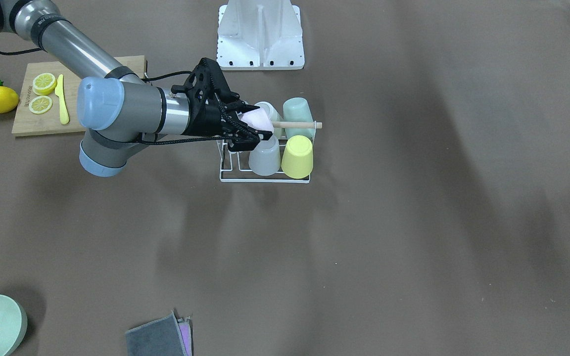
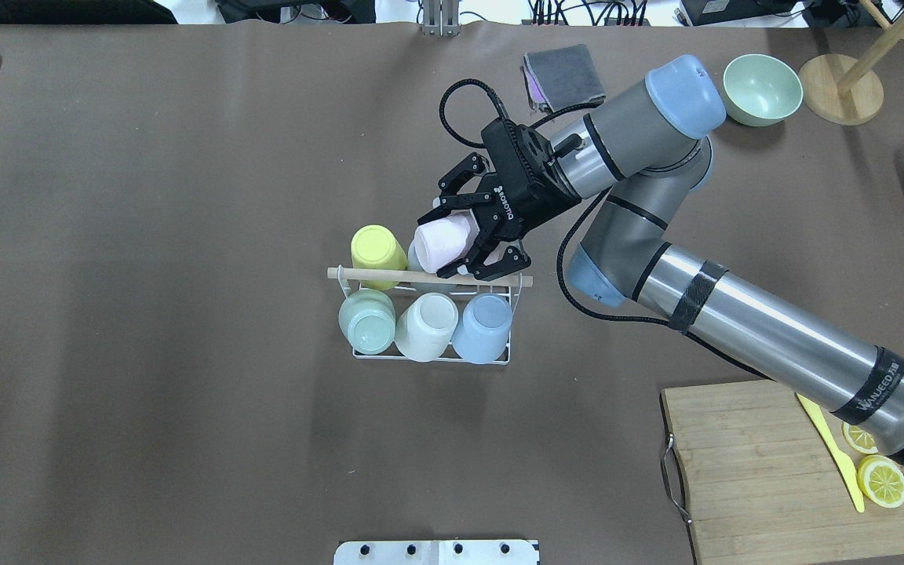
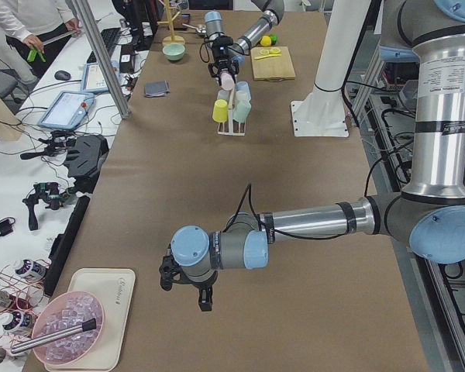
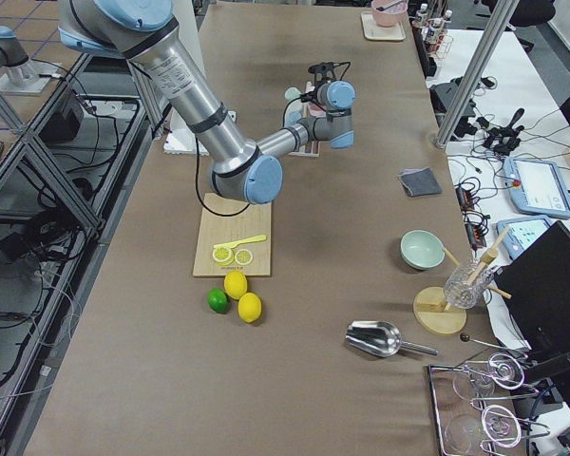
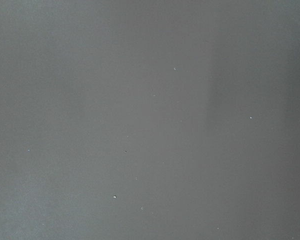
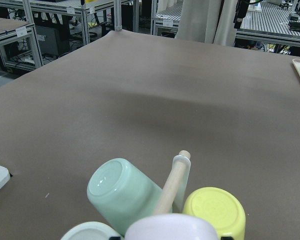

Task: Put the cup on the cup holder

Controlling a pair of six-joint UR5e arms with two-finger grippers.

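The cup holder [image 2: 428,359] is a white wire rack with a wooden rod [image 2: 389,275] across its top, mid-table. Yellow [image 2: 377,247], green [image 2: 366,320], white [image 2: 426,326] and blue [image 2: 482,328] cups sit upside down on it, with a grey one [image 1: 265,157] on the far row. My right gripper [image 2: 456,239] is shut on a pink cup [image 2: 440,242], held tilted just above the rack's far row, next to the yellow cup. The right wrist view shows the rod [image 6: 172,182] and the pink cup's base [image 6: 172,227]. My left gripper [image 3: 204,298] hangs over bare table far away; it is open.
A wooden cutting board [image 2: 774,471] with lemon slices and a yellow knife lies near the right arm's base. A green bowl [image 2: 762,89] and a folded grey cloth [image 2: 562,74] lie beyond the rack. A white mount base [image 1: 260,34] stands in front of the rack.
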